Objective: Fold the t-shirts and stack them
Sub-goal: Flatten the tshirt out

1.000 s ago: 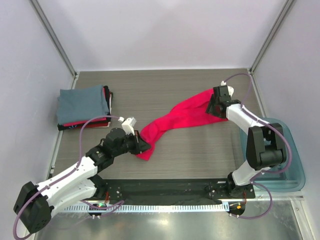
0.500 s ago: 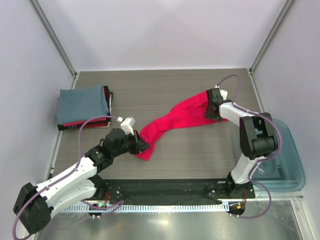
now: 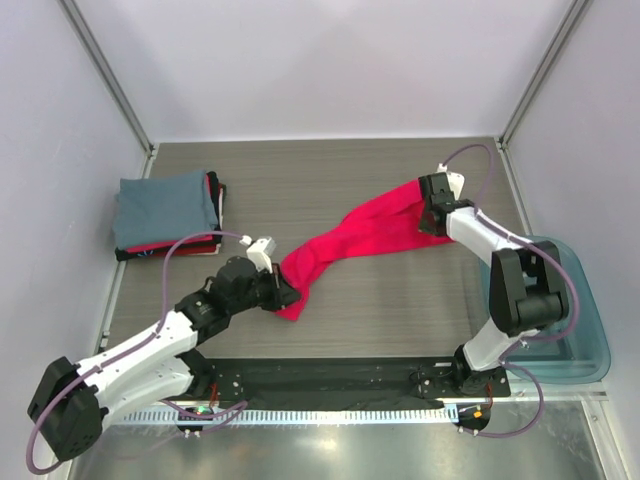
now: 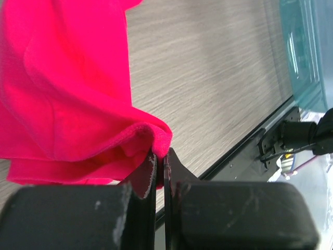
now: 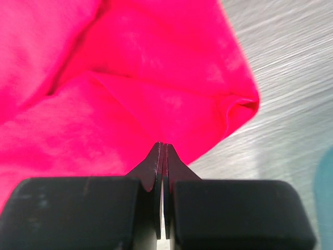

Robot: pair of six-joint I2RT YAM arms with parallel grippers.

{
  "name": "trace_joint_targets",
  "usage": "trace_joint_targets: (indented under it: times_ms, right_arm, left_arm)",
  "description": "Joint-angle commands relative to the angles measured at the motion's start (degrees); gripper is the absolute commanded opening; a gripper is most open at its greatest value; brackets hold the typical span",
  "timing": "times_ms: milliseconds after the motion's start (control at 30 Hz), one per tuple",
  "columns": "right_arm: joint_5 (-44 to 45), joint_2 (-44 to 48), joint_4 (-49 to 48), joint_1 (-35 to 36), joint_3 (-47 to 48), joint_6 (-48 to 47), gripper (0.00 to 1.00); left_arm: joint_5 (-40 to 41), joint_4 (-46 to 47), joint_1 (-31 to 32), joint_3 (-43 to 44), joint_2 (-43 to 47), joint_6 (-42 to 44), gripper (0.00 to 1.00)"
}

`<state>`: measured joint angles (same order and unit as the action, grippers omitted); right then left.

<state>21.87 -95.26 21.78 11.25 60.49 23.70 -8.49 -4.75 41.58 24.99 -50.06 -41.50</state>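
Right claw (image 5: 162, 147) pinches tee (image 3: 370, 232) corner | left claw (image 4: 159, 154) pinches other end | step: spreading flat | next: pull taut, lay down

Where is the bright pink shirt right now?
From above, the pink shirt stretches across the table, its ends pinched by the left pincer and right pincer, right of the folded stack.

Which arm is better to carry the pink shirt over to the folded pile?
Probably left: the left gripper pinches the pink t-shirt at the end nearest the folded stack; the right gripper holds the far end.
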Motion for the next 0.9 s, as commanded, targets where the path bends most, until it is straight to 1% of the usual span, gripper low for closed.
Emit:
trace_joint_targets:
  times_ms: [0,33,67,133,167,233,333,400,433,467,533,567,600,633,667,700,733,800,867]
  right_arm:
    - [2.8,6.9,-1.2,-0.9,-0.5,0.3,0.01]
    - [2.0,7.5,-1.4,-1.7,-1.2,0.3,0.01]
    - [1.8,8.2,-1.6,-2.0,-1.5,0.5,0.01]
    - [1.9,10.8,-2.4,-2.6,-3.1,1.3,0.01]
    - [2.0,11.8,-2.7,-3.5,-3.7,1.7,0.01]
    - [1.6,14.8,-3.9,-4.4,-5.5,2.4,0.01]
    - [-1.0,18.0,-5.9,-6.8,-8.1,3.5,0.01]
    - [-3.1,19.0,-7.0,-8.4,-9.0,4.2,0.01]
    - [-3.5,19.7,-7.2,-8.8,-9.8,4.6,0.01]
    - [-3.8,19.9,-7.6,-9.0,-10.2,4.6,0.01]
    - [-4.1,20.6,-8.4,-9.4,-11.1,5.4,0.01]
    - [-4.3,21.1,-8.9,-9.6,-11.4,5.5,0.01]
    - [-4.7,21.3,-9.4,-9.7,-11.6,5.9,0.01]
    - [-4.7,21.5,-9.5,-10.0,-12.0,6.1,0.01]
    - [-4.6,22.1,-9.6,-10.2,-12.2,6.5,0.01]
    - [-2.8,22.7,-9.7,-10.5,-12.5,7.9,0.01]
    - [-1.8,23.3,-9.7,-10.5,-13.6,9.1,0.01]
    - [0.7,26.2,-10.3,-13.5,-15.3,12.2,0.01]
    - [0.8,28.4,-10.7,-17.2,-17.9,14.5,0.01]
  left_arm:
    - [0.9,0.4,2.9,2.8,-1.3,1.8,0.0]
    - [3.0,-0.3,4.1,3.1,-1.6,1.9,0.0]
    - [5.0,-1.7,7.2,3.6,-1.9,2.4,0.0]
    - [9.9,-4.3,11.3,4.3,-1.7,3.2,0.0]
    - [13.1,-5.3,15.0,4.6,-1.7,3.6,0.0]
    - [14.2,-6.9,17.2,5.0,-2.0,3.8,0.0]
    - [12.6,-7.1,19.8,5.1,-1.9,4.2,0.0]
    - [12.4,-7.0,21.8,5.4,-1.7,5.5,0.16]
    - [13.2,-7.9,22.3,5.8,-1.8,5.5,0.27]
    - [13.8,-8.7,22.5,6.1,-1.7,5.5,0.47]
    - [19.1,-11.2,22.5,7.2,-1.4,3.4,0.65]
    - [21.3,-12.2,22.5,7.6,-0.9,2.7,0.82]
    - [24.6,-12.9,22.5,8.4,-0.6,2.0,0.86]
    - [26.2,-14.4,22.4,8.9,-0.2,0.7,0.88]
    - [28.5,-15.7,22.3,9.5,0.5,-0.8,0.93]
    - [30.5,-17.4,22.1,10.9,1.0,-2.0,0.97]
    - [32.8,-19.3,21.4,11.3,1.6,-2.9,0.99]
    - [34.6,-22.3,20.3,12.3,3.9,-4.4,0.99]
    - [34.9,-23.2,17.6,12.2,6.1,-5.3,1.0]
